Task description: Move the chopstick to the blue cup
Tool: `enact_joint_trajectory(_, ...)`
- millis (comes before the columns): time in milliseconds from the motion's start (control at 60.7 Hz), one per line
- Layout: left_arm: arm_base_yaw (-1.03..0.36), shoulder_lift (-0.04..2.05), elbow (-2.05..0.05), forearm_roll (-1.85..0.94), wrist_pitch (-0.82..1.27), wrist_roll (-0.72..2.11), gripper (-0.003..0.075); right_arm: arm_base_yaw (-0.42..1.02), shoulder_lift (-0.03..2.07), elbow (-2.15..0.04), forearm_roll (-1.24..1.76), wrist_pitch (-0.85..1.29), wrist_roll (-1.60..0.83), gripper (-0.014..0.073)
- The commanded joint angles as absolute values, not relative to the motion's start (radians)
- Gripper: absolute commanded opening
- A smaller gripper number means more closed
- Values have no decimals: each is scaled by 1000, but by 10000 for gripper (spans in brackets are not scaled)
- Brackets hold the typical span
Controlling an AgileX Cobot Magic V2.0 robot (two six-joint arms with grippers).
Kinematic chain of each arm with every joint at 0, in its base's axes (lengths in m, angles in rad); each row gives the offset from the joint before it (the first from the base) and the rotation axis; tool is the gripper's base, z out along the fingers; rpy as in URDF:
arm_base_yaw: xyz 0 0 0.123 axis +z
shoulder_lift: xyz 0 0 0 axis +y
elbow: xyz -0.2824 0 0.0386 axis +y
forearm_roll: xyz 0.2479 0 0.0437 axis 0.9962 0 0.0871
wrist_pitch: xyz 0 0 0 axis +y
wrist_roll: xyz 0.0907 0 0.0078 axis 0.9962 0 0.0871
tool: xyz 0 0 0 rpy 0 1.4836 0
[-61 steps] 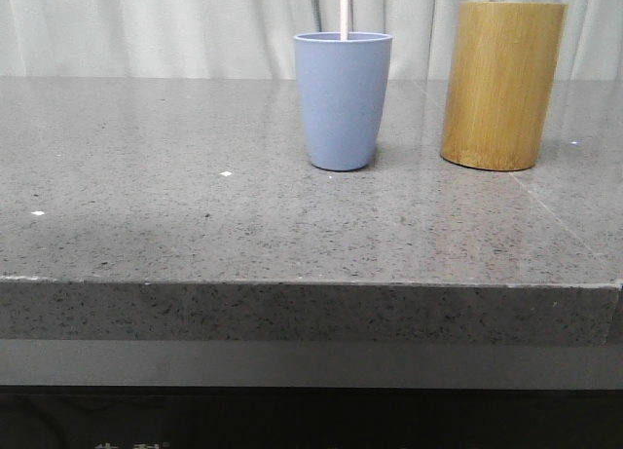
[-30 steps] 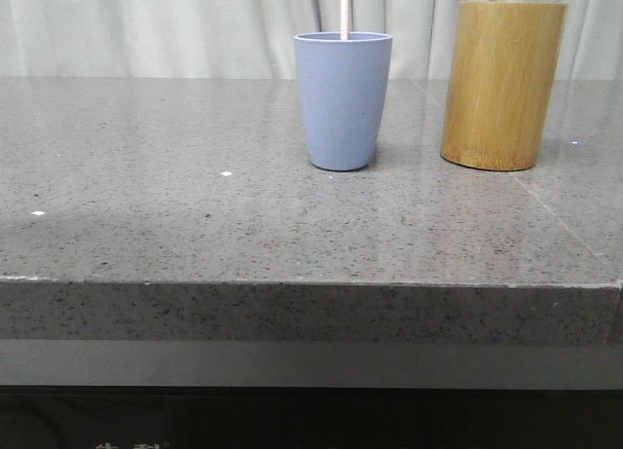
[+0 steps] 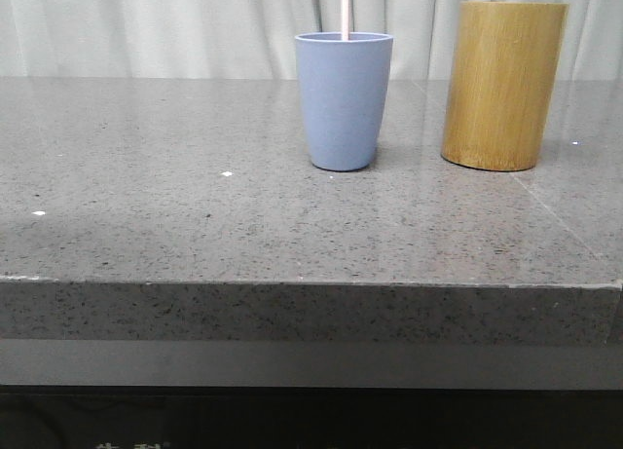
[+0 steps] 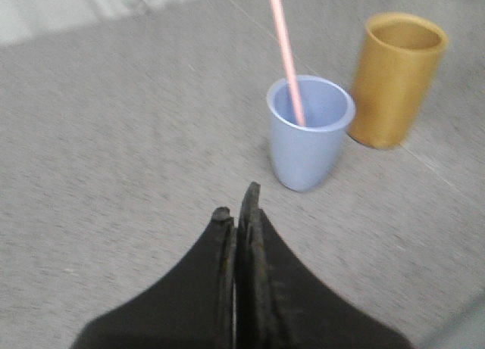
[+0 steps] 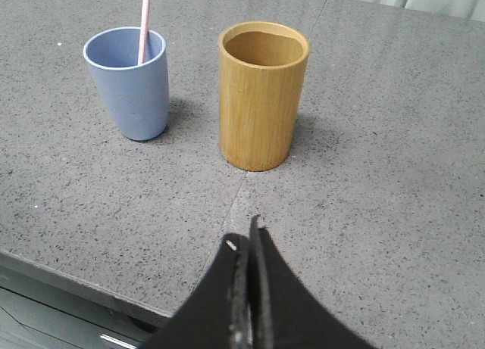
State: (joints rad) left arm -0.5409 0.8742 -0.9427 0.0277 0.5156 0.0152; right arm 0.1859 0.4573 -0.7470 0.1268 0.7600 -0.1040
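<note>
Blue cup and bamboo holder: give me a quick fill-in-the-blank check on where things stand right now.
1. The pink chopstick stands inside the ____ cup.
2. The bamboo holder looks ____ inside.
3. The jaws of the left gripper are ____.
4. In the front view, the bamboo holder stands to the ____ of the cup.

Missing words: blue; empty; shut; right
</note>
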Motion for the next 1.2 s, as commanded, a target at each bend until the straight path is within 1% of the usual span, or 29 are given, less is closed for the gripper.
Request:
enact_joint_trajectory(0, -465, 775, -821, 45, 274, 14, -19, 180, 464, -771, 134, 692, -112, -118)
enact_joint_trajectory(49, -418, 711, -733, 27, 196, 14, -19, 180, 464, -771, 134, 692, -112, -118)
enact_joint_trajectory(66, -385, 683, -674, 13, 150, 14, -19, 180, 464, -771, 134, 692, -112, -118)
enact_joint_trajectory(165, -283, 531, -479, -17, 47, 14, -19, 180, 464, -771, 134, 692, -112, -118)
enact_joint_trajectory(330, -159, 285, -218, -57, -18, 14, -19, 180, 464, -771, 134, 692, -112, -118)
enact_joint_trajectory(478, -87, 103, -83, -130, -18, 14, -19, 180, 464, -771, 134, 692, -112, -118)
enact_joint_trajectory(560, -73, 42, -36, -135, -31, 14, -19, 180, 464, -771, 134, 692, -112, -118)
enact_joint_trajectory(676, -73, 1, 18, -135, -100, 14, -19, 180, 464, -771, 134, 692, -112, -118)
enact_joint_trajectory(758, -73, -32, 16, -135, -66, 14, -19, 180, 464, -771, 134, 692, -112, -118)
enact_joint_trajectory(1186, -78, -28, 16, -135, -60, 14, -19, 180, 464, -771, 134, 692, -112, -118)
